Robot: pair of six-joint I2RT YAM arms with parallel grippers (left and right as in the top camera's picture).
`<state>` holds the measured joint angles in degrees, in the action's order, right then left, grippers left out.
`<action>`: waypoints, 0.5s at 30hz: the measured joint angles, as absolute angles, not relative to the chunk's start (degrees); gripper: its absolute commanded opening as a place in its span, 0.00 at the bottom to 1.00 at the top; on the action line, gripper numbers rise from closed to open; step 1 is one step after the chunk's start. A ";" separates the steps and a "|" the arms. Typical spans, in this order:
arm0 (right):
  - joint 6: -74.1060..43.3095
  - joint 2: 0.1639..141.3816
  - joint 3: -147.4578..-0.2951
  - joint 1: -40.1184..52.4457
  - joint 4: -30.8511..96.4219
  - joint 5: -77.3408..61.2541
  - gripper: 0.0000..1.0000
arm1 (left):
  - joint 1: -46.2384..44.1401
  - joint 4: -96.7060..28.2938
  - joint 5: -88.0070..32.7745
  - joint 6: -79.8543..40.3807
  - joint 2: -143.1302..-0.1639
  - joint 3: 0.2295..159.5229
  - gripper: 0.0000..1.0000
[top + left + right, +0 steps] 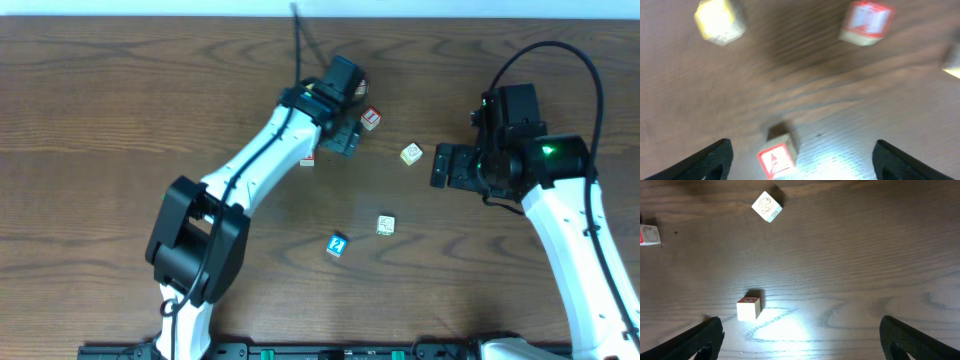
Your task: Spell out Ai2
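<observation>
Small wooden letter blocks lie scattered on the dark wooden table point(120, 110). In the left wrist view a red-framed A block point(777, 157) sits on the table between my wide-open left fingers point(802, 165), nearer the left one and not touched. Beyond it lie a yellow block point(719, 19) and a red-framed block point(867, 20). Overhead, my left gripper point(338, 142) is next to a red block point(371, 118). My right gripper point(441, 167) is open and empty, just right of a yellowish block point(411, 153). A blue block point(337, 245) lies nearer the front.
A pale block point(386, 225) lies beside the blue one. A red-and-white block point(307, 158) peeks out beside the left arm. The right wrist view shows a white block with a red top point(749, 308) near the left finger, a tilted pale block point(766, 206) and a red one point(650, 235).
</observation>
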<state>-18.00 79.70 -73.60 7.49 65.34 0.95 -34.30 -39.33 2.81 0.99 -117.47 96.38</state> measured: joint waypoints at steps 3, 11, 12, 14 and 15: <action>-18.00 79.70 -73.60 7.49 65.36 0.95 0.99 | -36.14 -36.12 2.50 10.28 -117.99 96.36 0.95; -18.00 79.70 -73.60 7.49 65.32 1.28 0.99 | -35.70 -25.74 0.38 23.77 -121.10 96.36 0.95; -18.00 79.70 -73.60 7.49 65.32 1.45 0.99 | -35.59 -24.51 0.03 24.36 -121.51 96.36 0.95; -18.00 79.70 -73.60 7.49 65.34 1.91 0.99 | -35.27 -21.56 -1.61 25.34 -122.52 96.36 0.95; -18.02 79.70 -73.60 7.49 65.34 2.00 0.99 | -35.09 -20.71 -2.55 25.50 -122.89 96.36 0.95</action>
